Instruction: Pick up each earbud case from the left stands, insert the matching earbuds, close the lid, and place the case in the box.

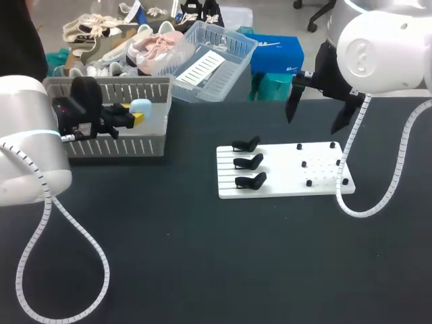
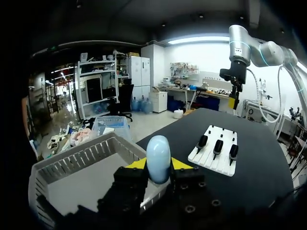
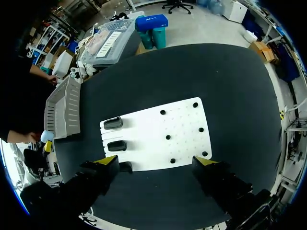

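Earbud case [image 2: 158, 158], pale blue, smooth and egg-shaped, sits clamped between the yellow tips of my left tool [image 2: 159, 164]. I hold it above the inside of the grey slatted plastic basket [image 2: 72, 163], which stands at the worktop's far left corner. The case hangs close to the basket wall that faces the white board. The tips press on it from two sides, low on its body. I judge that this grip keeps the lid shut and lets the earbud case fall straight once I let go. No seam gapes, so I take the lid as closed.

My right tool [image 3: 156, 163] hangs high over the flat white plastic board [image 3: 184, 124], toward the worktop's far right. Its fingers are wide apart and hold nothing. I judge it is parked there to stay out of the left arm's way.

The three black stands [image 1: 248, 162] along the board's left side carry no case, and only small black pegs [image 1: 309, 182] show on its right side. So I judge this is the last case, with only the release to come. The basket's walls and my own tool hide much of its floor, so I cannot tell what else lies inside.
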You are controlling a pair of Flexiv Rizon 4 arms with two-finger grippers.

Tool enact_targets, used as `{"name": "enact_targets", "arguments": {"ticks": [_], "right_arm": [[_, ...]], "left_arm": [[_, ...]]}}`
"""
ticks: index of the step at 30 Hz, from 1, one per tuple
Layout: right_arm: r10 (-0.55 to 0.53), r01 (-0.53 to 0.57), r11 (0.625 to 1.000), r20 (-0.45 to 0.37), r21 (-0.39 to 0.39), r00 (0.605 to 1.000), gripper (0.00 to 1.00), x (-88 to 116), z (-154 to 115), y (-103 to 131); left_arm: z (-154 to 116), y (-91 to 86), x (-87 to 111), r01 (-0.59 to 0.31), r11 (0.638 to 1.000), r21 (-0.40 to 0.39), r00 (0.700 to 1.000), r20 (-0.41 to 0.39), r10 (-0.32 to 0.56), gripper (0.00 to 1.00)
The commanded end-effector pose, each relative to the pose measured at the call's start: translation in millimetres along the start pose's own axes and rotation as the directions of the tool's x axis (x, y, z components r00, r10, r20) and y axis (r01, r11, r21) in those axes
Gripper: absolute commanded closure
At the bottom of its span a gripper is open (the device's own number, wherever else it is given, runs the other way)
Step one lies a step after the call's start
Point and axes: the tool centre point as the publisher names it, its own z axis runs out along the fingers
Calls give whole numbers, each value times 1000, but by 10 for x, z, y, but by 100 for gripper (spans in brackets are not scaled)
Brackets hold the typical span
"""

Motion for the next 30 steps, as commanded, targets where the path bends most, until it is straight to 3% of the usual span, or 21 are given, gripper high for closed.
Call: {"name": "enact_targets", "arguments": {"ticks": [1,6,15,16,17,18,19,20,21,30], "right_arm": [[1,-1,1000,6,-1,1000,0,21,-5,-12],[1,-1,1000,6,-1,1000,0,21,-5,-12],[1,-1,1000,6,-1,1000,0,21,-5,-12],[1,-1,1000,6,-1,1000,0,21,-5,-12],[1,-1,1000,6,-1,1000,0,21,-5,-12],[1,-1,1000,6,-1,1000,0,21,-5,-12],[1,-1,1000,6,-1,1000,0,21,-5,-12],[1,-1,1000,6,-1,1000,0,21,-5,-12],[1,-1,1000,6,-1,1000,0,21,-5,-12],[1,-1,1000,6,-1,1000,0,21,-5,-12]], "left_arm": [[71,75,19,2,935,-353,1000,-4,-3,100],[135,236,37,-16,927,-376,999,-40,1,100],[257,374,78,-14,920,-392,997,-77,-18,100],[270,381,82,-14,919,-394,996,-82,-20,95],[281,391,84,-10,918,-397,996,-83,-25,65],[287,399,85,-10,918,-397,996,-83,-25,51],[291,404,82,-11,917,-399,996,-87,-25,27],[295,410,78,-12,917,-400,996,-89,-26,10],[297,416,72,-12,916,-402,996,-90,-26,0],[234,305,-73,-48,923,-382,998,-61,26,0]]}}
